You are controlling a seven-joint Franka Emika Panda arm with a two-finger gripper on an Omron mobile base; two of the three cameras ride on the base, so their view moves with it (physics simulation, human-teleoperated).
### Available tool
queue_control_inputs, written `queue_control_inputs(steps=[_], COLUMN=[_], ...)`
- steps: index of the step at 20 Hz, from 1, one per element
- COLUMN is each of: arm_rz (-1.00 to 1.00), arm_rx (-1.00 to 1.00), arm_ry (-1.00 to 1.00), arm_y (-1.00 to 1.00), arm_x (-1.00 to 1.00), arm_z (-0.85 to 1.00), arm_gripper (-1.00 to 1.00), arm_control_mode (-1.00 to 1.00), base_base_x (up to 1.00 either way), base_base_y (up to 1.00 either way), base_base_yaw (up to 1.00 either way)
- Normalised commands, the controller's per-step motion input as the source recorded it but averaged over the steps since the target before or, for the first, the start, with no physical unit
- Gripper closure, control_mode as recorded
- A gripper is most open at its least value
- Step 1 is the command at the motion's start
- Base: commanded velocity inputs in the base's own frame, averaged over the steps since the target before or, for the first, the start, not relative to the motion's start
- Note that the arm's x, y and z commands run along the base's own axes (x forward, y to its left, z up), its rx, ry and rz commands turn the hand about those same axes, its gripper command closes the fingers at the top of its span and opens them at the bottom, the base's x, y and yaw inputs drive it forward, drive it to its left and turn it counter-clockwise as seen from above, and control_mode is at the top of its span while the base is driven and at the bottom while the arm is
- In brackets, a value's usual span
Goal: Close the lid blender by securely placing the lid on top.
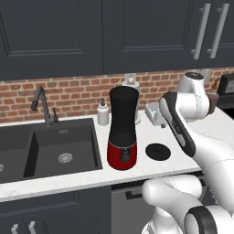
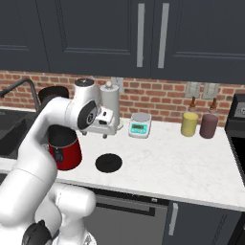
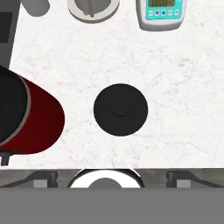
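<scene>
While the lid (image 3: 120, 109) is lying flat on the white worktop (image 3: 175, 100), the task is standing essentially at its start: nothing is being held and the blender (image 1: 122, 130) is standing uncovered. In the left base view the lid is resting just to the right of the blender's red base, apart from it, near the front edge of the worktop. In the right base view the same black disc is sitting on the worktop beside the red base, below and in front of the hand.

The gripper (image 3: 112, 179) is hanging above the lid, looking straight down at it, with its fingers spread wide to either side of the hand view's bottom edge and gripping nothing. The lid's small central knob is showing faintly at the disc's middle.

Behind the lid, a digital scale (image 3: 161, 14) and a paper towel holder (image 3: 92, 9) are standing toward the brick wall, well apart from the working area. A soap bottle (image 1: 103, 113) is standing beside the blender near the sink (image 1: 50, 148).

Remaining, by judgement: descending onto the lid, closing on it, lifting it, carrying it over the black jar's open mouth and seating it squarely.
</scene>
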Motion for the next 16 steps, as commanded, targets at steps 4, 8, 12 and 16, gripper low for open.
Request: queue_control_inputs(steps=[4, 8, 12, 16], arm_rz=[-0.03, -0.01, 0.0, 0.0], arm_rx=[0.0, 0.0, 0.0, 0.0], arm_ry=[0.0, 0.0, 0.01, 0.0], arm_y=[-0.16, -0.08, -0.02, 0.0], arm_x=[0.0, 0.0, 0.0, 0.0], arm_z=[-0.47, -0.51, -0.45, -0.39], arm_gripper=[-1.0, -1.0, -1.0, -1.0], arm_control_mode=[-1.0, -1.0, -1.0, -1.0], base_base_x=[0.0, 0.0, 0.0, 0.0], base_base_y=[0.0, 0.0, 0.0, 0.0], base_base_yaw=[0.0, 0.0, 0.0, 0.0])
